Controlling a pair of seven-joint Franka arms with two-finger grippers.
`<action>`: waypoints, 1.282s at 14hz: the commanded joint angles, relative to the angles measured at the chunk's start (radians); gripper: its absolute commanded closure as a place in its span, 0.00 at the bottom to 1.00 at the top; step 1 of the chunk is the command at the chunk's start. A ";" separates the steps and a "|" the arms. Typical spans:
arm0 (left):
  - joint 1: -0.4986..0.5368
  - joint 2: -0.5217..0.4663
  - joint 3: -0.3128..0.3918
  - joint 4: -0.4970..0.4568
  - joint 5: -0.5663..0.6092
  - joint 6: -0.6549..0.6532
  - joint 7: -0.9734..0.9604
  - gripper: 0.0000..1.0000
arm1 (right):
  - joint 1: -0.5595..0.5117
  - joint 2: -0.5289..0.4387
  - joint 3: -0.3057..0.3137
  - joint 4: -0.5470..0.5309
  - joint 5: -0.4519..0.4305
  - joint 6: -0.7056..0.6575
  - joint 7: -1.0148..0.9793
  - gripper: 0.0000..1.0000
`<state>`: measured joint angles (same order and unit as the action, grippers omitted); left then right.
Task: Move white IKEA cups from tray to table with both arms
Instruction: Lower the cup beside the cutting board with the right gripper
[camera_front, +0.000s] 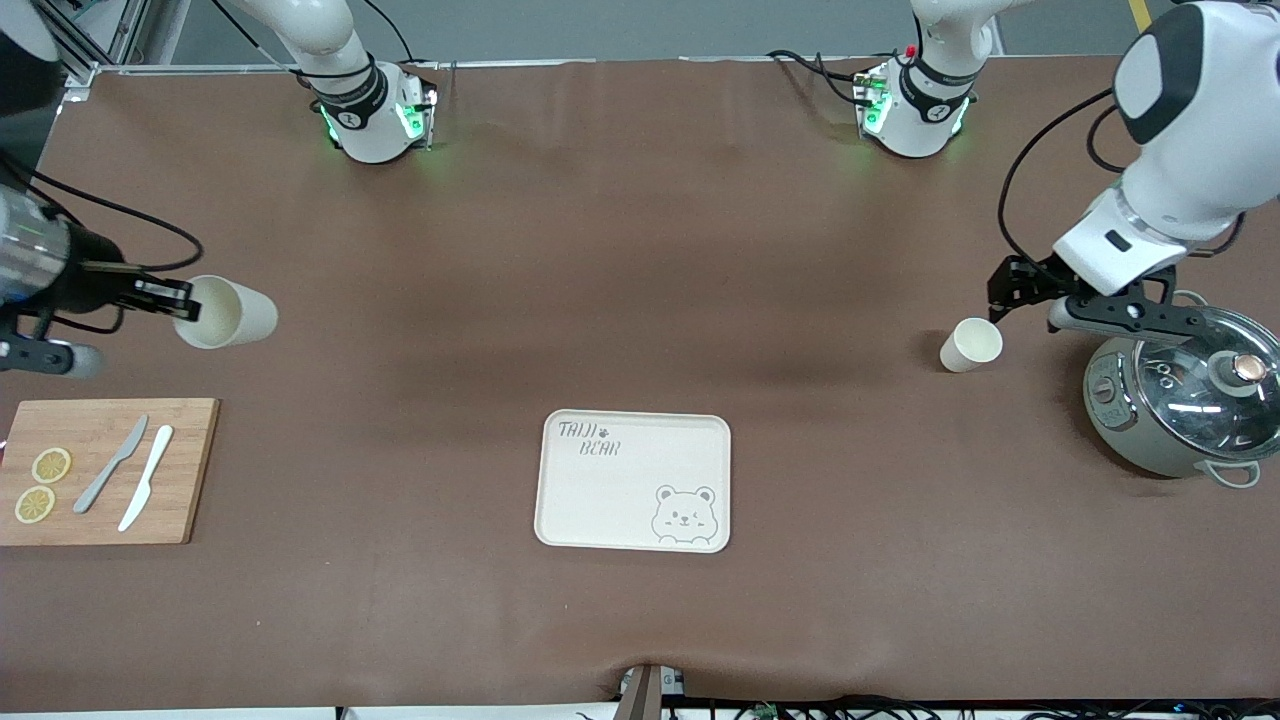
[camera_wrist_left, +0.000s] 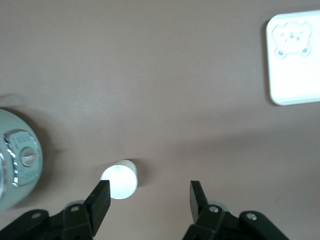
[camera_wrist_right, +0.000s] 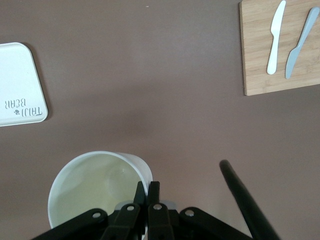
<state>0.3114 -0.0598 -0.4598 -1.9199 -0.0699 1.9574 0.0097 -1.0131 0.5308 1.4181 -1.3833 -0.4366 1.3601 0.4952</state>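
One white cup (camera_front: 226, 312) is held up in the air by its rim, tipped on its side, above the table at the right arm's end. My right gripper (camera_front: 178, 298) is shut on that rim; in the right wrist view its fingers (camera_wrist_right: 148, 193) pinch the cup's wall (camera_wrist_right: 95, 187). The second white cup (camera_front: 971, 345) stands upright on the table at the left arm's end, beside the pot. My left gripper (camera_front: 1003, 297) hangs open high over it. In the left wrist view the cup (camera_wrist_left: 119, 179) sits by one finger (camera_wrist_left: 100, 197), not between the two; the gripper (camera_wrist_left: 149, 197) is empty.
A bear-printed tray (camera_front: 634, 480) lies mid-table, toward the front camera, and shows in both wrist views (camera_wrist_left: 294, 60) (camera_wrist_right: 20, 85). A grey-green pot (camera_front: 1180, 405) with a glass lid stands by the left gripper. A wooden board (camera_front: 105, 470) holds two knives and lemon slices.
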 joint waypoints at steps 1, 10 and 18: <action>0.003 0.026 -0.048 0.067 0.029 -0.026 -0.117 0.26 | -0.246 -0.026 0.177 -0.205 -0.007 0.132 -0.024 1.00; -0.008 0.048 -0.046 0.147 0.064 -0.064 -0.157 0.00 | -0.601 -0.023 0.335 -0.574 -0.043 0.474 -0.084 1.00; -0.184 0.043 0.164 0.160 0.078 -0.095 -0.146 0.00 | -0.657 -0.025 0.328 -0.723 -0.120 0.638 -0.083 1.00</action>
<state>0.1653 -0.0222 -0.3333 -1.7944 -0.0184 1.8980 -0.1312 -1.6095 0.5282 1.7149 -2.0463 -0.5245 1.9440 0.4194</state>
